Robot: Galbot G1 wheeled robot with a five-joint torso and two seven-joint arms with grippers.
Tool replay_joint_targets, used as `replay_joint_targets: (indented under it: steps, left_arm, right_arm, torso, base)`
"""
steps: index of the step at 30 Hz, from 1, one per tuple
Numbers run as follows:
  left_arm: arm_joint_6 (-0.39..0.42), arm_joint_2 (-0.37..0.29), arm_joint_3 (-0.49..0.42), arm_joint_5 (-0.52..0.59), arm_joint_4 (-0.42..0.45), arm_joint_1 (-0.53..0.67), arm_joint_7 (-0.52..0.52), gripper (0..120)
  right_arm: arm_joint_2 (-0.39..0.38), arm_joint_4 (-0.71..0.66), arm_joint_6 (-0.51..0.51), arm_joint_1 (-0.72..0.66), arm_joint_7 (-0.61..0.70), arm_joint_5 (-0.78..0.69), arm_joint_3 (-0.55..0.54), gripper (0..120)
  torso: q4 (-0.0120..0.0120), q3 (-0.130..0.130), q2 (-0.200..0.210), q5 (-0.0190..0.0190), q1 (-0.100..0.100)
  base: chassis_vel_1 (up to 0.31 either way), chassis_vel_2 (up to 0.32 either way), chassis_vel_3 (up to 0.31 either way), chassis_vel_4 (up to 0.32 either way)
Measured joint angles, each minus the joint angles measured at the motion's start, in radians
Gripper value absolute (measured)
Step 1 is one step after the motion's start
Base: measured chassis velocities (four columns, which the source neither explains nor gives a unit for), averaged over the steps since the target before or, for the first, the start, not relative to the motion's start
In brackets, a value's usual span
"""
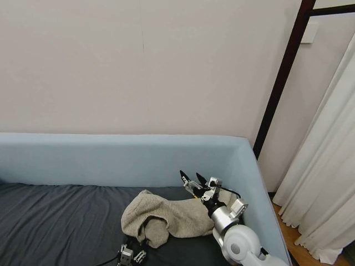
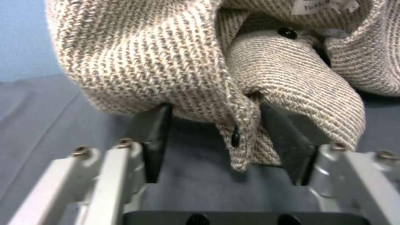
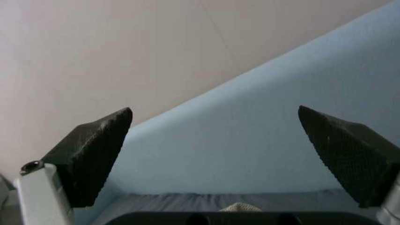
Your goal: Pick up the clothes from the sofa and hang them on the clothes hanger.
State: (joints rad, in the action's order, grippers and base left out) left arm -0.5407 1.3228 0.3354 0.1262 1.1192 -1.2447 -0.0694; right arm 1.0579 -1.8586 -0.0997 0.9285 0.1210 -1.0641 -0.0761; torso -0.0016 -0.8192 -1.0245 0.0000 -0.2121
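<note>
Here the left gripper (image 2: 216, 117), spread wide and empty, straddles the hem of the cardigan (image 1: 166, 219) at the right end of the sofa (image 1: 111, 160) (right gripper (image 1: 190, 176) gaping empty above it) — a thin pinch could let the knit slip.

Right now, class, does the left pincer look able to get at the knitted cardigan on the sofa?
Probably yes: the left pincer is open, and the buttoned edge of the cardigan hangs between its fingers with nothing in the way. The right pincer points up toward the backrest.
</note>
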Motion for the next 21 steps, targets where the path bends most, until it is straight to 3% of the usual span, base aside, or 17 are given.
replay_joint_targets:
  steps: [2, 5, 7, 9, 11, 14, 20, 21]
  left_arm:
    - [0.0, 0.0, 0.002, 0.0, 0.004, -0.003, 0.002, 48]
    - [-0.004, -0.002, 0.012, 0.001, 0.026, -0.018, 0.004, 32]
    - [-0.005, -0.003, 0.015, 0.001, 0.031, -0.021, 0.004, 29]
    - [-0.01, -0.008, 0.022, 0.001, 0.041, -0.028, 0.007, 18]
    - [-0.011, -0.009, 0.023, 0.001, 0.043, -0.029, 0.008, 16]
    - [-0.022, -0.016, 0.031, 0.004, 0.068, -0.041, 0.018, 2]
    - [-0.022, -0.042, 0.048, 0.054, 0.17, -0.067, 0.016, 0]
    - [-0.017, -0.057, 0.053, 0.084, 0.224, -0.074, 0.015, 0]
  right_arm:
    - [-0.002, -0.002, 0.0, 0.004, 0.001, 0.001, 0.001, 100]
    - [-0.005, -0.008, 0.0, 0.018, 0.003, 0.009, 0.006, 100]
    - [-0.006, -0.009, 0.0, 0.022, 0.004, 0.011, 0.007, 100]
    - [-0.008, -0.012, 0.001, 0.033, 0.016, 0.014, 0.009, 100]
    - [-0.008, -0.013, 0.001, 0.035, 0.021, 0.015, 0.009, 100]
    - [-0.008, -0.013, 0.002, 0.043, 0.049, 0.017, 0.013, 100]
    - [-0.014, -0.013, 0.012, 0.051, 0.084, 0.034, 0.021, 100]
    - [-0.017, -0.013, 0.028, 0.054, 0.11, 0.054, 0.021, 100]
  torso:
    - [0.0, 0.0, 0.0, 0.0, 0.0]
    - [0.0001, 0.0, 0.0, -0.0001, 0.0]
    - [0.0, 0.0, 0.0, -0.0001, 0.0]
    - [0.0, 0.0, 0.0, -0.0001, 0.0]
    - [0.0, 0.0, 0.0, -0.0001, 0.0]
    - [0.0, 0.0, 0.0, -0.0002, 0.0]
    - [0.0001, 0.0, 0.0, -0.0003, 0.0]
    - [0.0002, 0.0, 0.0, -0.0004, 0.0]
  base:
    - [0.0, 0.0, 0.0, 0.0]
    - [0.0, 0.0, 0.0, 0.0]
    - [0.0, 0.0, 0.0, 0.0]
    - [0.0, 0.0, 0.0, 0.0]
    - [0.0, 0.0, 0.0, 0.0]
    - [0.0, 0.0, 0.0, 0.0]
    - [0.0, 0.0, 0.0, 0.0]
    - [0.0, 0.0, 0.0, 0.0]
